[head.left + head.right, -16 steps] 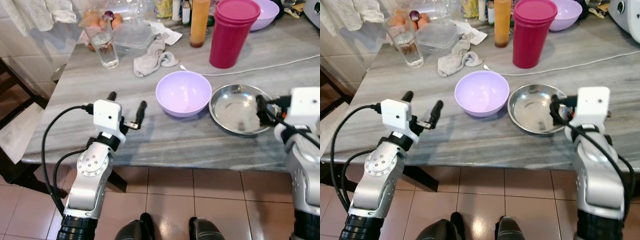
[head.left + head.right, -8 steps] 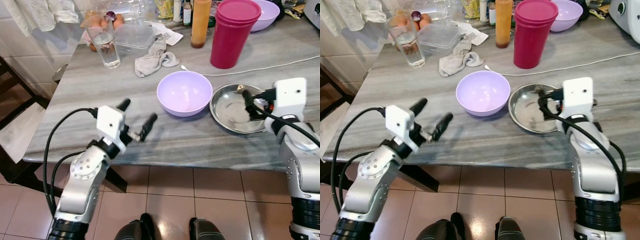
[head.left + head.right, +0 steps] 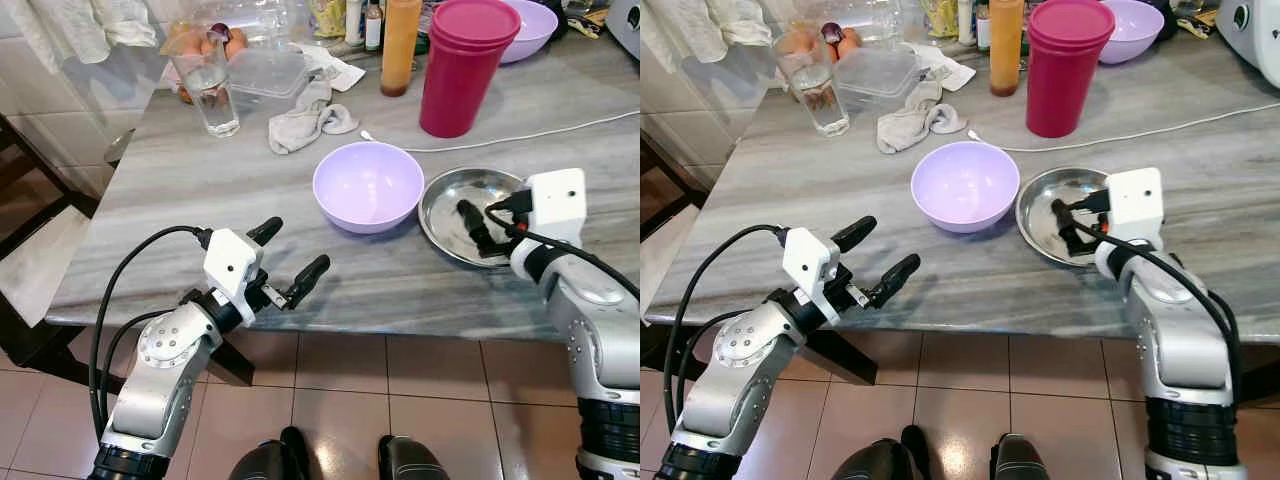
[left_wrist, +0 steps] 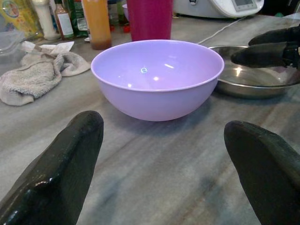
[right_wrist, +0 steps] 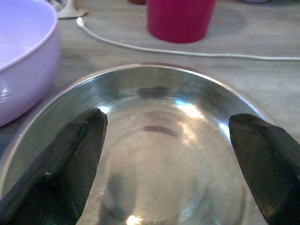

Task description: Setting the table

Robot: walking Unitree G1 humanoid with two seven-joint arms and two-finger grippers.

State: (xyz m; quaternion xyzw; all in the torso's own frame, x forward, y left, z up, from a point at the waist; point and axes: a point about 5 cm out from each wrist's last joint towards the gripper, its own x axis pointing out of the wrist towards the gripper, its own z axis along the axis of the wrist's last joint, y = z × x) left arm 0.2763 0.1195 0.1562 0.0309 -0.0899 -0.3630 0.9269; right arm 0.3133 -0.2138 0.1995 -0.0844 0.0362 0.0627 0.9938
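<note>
The grey stone bench (image 3: 180, 190) carries all items. The tiled floor (image 3: 330, 400) lies below its near edge.

The left arm (image 3: 165, 370) extends from below the near edge. The left gripper (image 3: 288, 262) hovers over the near part of the bench, aimed at the lilac bowl (image 3: 367, 185). Its fingers (image 4: 61, 168) are spread wide apart and hold nothing; in the left wrist view the bowl sits between them, further ahead.

The right arm (image 3: 590, 330) reaches in from the right. The right gripper (image 3: 1068, 228) is positioned over the steel plate (image 3: 445, 205). Its fingers (image 5: 70, 154) are spread apart, straddling the plate's basin, and clamp nothing. Contact between fingertip and plate surface cannot be determined.

The red tumbler (image 3: 460, 65) stands upright behind the bowl and plate. The lilac bowl stands upright mid-bench, just beside the steel plate on the plate's left. A second lilac bowl (image 3: 535, 25) sits behind the tumbler. A grey cloth (image 3: 305, 120) lies crumpled behind the first bowl. A drinking glass (image 3: 207, 85) stands upright at far left. An orange bottle (image 3: 400, 45) stands left of the tumbler. A white cable (image 3: 520, 135) runs across the bench between tumbler and plate.
</note>
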